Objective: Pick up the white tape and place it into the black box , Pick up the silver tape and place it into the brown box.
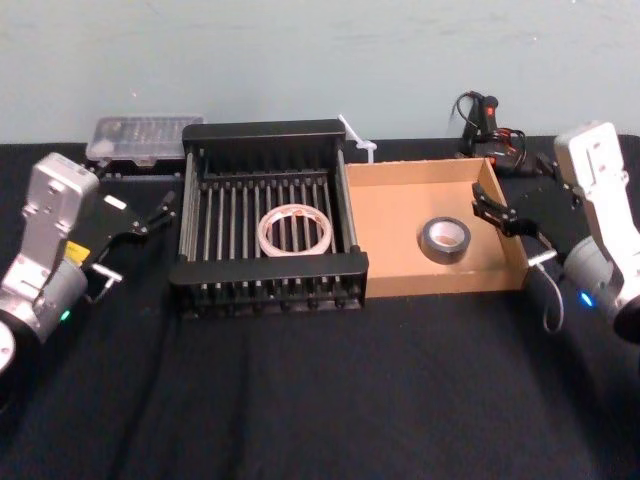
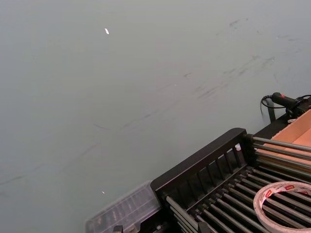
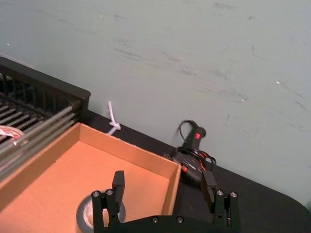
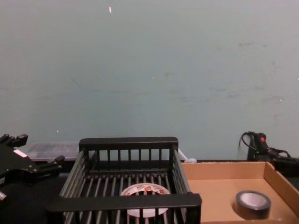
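Head view has both rolls sitting in their boxes. The flat white roll of tape with the small red printed marks (image 1: pixel 265 232) lies face up on the bars at the bottom of the black slatted crate (image 1: pixel 270 268), roughly in the middle. The shallow tan cardboard tray (image 1: pixel 390 230) sits right up against the crate's right side. In it, the smaller dark grey roll of tape with the silvery face (image 1: pixel 445 254) lies flat on the plain bottom, toward the right half and clear of the walls. The right gripper (image 1: pixel 488 207) hangs over the tray's right wall, near the grey roll but not touching it. Right wrist view shows its fingers (image 3: pixel 118 180) spread well apart with nothing between them. The left gripper (image 1: pixel 155 214) sits just off the crate's left side, fingers also apart and empty, and chest view backs that up. Behind the crate's left corner there's a clear plastic case (image 1: pixel 140 135), and a black corded tool with a red bit (image 1: pixel 490 122) lies behind the tray, all on a black tabletop (image 1: pixel 320 400).
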Robot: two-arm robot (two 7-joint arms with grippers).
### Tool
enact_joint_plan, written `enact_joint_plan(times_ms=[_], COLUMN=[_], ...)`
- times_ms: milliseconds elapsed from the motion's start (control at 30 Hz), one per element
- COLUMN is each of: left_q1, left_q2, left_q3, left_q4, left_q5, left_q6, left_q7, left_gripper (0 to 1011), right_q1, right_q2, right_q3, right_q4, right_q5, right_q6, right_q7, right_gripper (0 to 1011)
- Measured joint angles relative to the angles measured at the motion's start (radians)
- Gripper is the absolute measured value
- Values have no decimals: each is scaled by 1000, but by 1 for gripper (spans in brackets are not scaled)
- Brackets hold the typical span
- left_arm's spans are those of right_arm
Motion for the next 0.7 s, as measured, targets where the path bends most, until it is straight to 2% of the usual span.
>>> enact_joint_plan(times_ms=[67,200,467,700], left_q1=[0,0,0,0], left_q2=[0,0,0,0], left_q3=[0,0,0,0], left_q4=[0,0,0,0], left_q5=[0,0,0,0], left_q6=[0,0,0,0], left_q7=[0,0,0,0], left_gripper=[1001,1001,1001,1001], right_q1=[-18,-43,-64,-63], right_q2=[-5,-14,-37,-34], right_q3=[7,20,52,49], right_q4=[7,19,24,23], right_q5=[-13,-26,-30,-30], right_q6=[-27,-49,-25,-25], right_q7=[-15,-33,-48,-48], right_gripper=[1002,1002,1002,1002])
